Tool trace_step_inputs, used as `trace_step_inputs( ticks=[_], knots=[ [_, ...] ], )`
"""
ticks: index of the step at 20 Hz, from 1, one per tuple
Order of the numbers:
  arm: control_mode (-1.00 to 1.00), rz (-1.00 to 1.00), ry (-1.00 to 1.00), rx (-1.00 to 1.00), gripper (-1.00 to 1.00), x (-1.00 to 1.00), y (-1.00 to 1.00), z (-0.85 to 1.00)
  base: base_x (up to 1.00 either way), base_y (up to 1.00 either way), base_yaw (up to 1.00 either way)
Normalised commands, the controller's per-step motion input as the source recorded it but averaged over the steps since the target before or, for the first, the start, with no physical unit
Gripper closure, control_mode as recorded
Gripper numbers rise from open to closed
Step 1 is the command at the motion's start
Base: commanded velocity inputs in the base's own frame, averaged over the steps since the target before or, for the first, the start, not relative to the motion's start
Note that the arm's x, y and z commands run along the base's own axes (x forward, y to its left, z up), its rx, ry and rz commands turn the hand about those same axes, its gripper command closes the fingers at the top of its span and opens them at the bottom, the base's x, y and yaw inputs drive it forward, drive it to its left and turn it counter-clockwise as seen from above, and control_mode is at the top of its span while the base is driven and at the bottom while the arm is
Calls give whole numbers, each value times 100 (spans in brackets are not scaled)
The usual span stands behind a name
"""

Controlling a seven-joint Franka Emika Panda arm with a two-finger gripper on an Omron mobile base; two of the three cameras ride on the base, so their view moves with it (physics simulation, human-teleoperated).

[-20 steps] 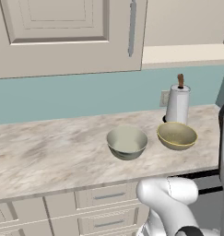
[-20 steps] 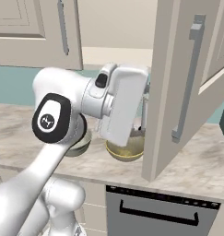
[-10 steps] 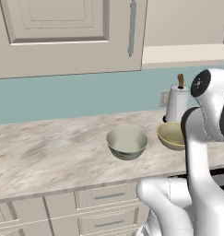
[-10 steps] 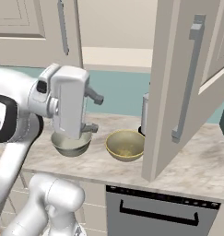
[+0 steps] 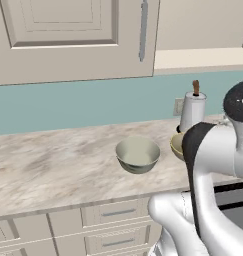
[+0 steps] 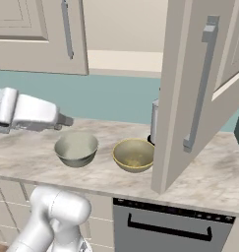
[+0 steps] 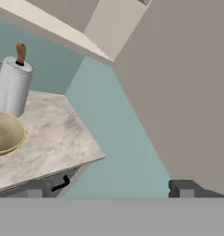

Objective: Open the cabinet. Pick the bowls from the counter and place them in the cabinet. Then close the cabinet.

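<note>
Two bowls stand side by side on the counter (image 6: pixel 209 162), close together but apart, both upright. The greyish-white bowl (image 6: pixel 75 149) is on the left and the tan-yellow bowl (image 6: pixel 134 155) on the right; no contents can be made out in either. In the left base view the greyish-white bowl (image 5: pixel 138 155) sits about midway between the counter's front edge and the wall, and the arm's body hides most of the tan-yellow bowl (image 5: pixel 177 145). Behind the tan-yellow bowl, by the teal wall, stands a paper towel roll (image 5: pixel 192 111) on a holder with a brown knob.

The cabinet (image 6: pixel 37 34) hangs above the counter. Its right door (image 6: pixel 199 88) stands swung out toward the near side over the right of the counter; the left door is shut.

The gripper (image 7: pixel 106 189) points sideways along the counter to the right. Its fingers (image 7: pixel 180 189) stand spread wide with nothing between them. In the right base view the white hand (image 6: pixel 27 114) lies level above the counter, left of the greyish-white bowl.
</note>
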Motion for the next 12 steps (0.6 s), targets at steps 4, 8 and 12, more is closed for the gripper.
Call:
trace_step_inputs(
  ticks=[4,8,12],
  knots=[
    [-100,55,-69,22,-100,9,50,-20,0,0,0],
    [-100,66,-60,11,-100,20,31,-1,0,0,0],
    [-100,64,-64,5,-100,23,29,0,0,0,0]
  ],
)
